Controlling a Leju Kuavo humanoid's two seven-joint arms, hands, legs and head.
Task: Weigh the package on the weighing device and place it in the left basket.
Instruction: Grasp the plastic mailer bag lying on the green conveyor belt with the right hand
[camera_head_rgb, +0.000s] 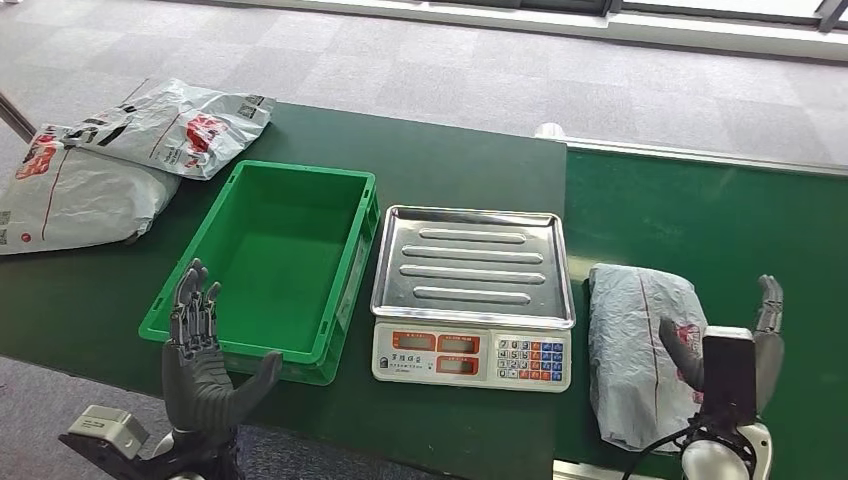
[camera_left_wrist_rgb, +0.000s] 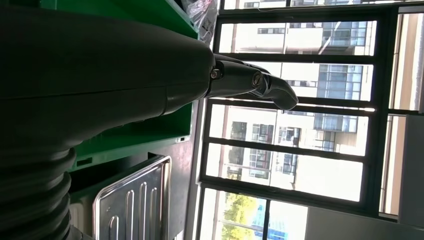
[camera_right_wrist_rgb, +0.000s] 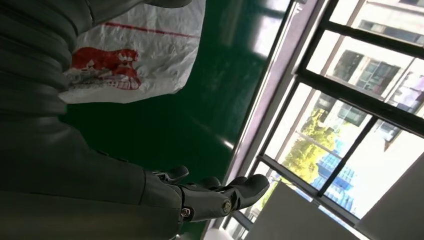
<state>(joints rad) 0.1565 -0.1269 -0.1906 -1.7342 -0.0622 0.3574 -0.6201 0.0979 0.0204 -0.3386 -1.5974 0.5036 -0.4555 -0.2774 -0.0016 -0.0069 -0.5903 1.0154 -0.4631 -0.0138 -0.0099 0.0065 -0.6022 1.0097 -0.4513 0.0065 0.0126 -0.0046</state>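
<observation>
Grey package (camera_head_rgb: 640, 350) with red logo (text unreadable) beside empty, spread right hand (camera_head_rgb: 745, 345).

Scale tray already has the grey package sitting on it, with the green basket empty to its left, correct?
Not quite. In the head view the scale tray is bare; the grey package lies on the belt to its right, beside the right hand. The green basket is indeed empty.

Two grey mail bags (camera_head_rgb: 110, 160) overlapping on green table (camera_head_rgb: 450, 160)
</observation>
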